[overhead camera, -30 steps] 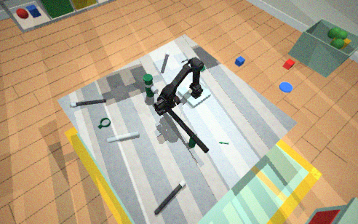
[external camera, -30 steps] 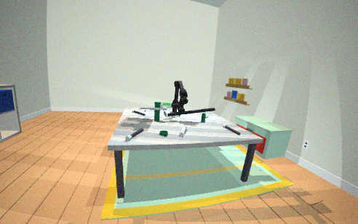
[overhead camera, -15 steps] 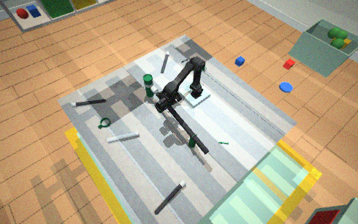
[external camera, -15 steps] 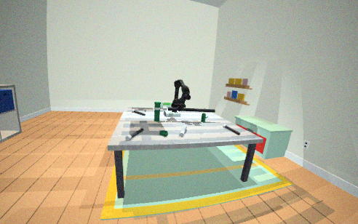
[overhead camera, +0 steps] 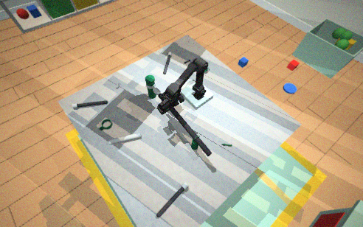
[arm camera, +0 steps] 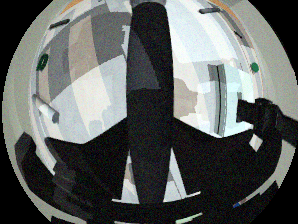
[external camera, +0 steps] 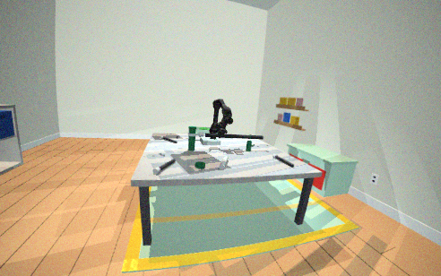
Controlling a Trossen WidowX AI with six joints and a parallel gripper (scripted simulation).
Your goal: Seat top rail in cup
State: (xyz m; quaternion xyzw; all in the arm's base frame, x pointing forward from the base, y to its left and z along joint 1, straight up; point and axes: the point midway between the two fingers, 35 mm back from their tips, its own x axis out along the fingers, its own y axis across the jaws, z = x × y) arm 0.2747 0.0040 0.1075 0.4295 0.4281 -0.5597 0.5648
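My gripper (overhead camera: 167, 103) (external camera: 214, 133) (arm camera: 148, 120) is shut on the dark top rail (overhead camera: 187, 127) (external camera: 242, 135) (arm camera: 149, 90) near its cut end and holds it level above the table (overhead camera: 240, 110) (external camera: 215, 180). The rail runs through the loop cap on the small green post (overhead camera: 194, 143) (external camera: 248, 145). Its cut end points at the big green post (overhead camera: 150, 86) (external camera: 192, 138), which stands just beyond the gripper. The rail-end cup and brace band are too small to make out, and my gripper hides the cut end.
Loose pipe pieces (overhead camera: 90, 104) (overhead camera: 125, 138) (overhead camera: 172, 200) (overhead camera: 167, 63) and a green ring (overhead camera: 105, 124) lie on the table. The arm's white base plate (overhead camera: 201, 99) is behind the rail. Coloured blocks (overhead camera: 243, 61) (overhead camera: 293, 65) and a bin (overhead camera: 328, 48) are on the floor.
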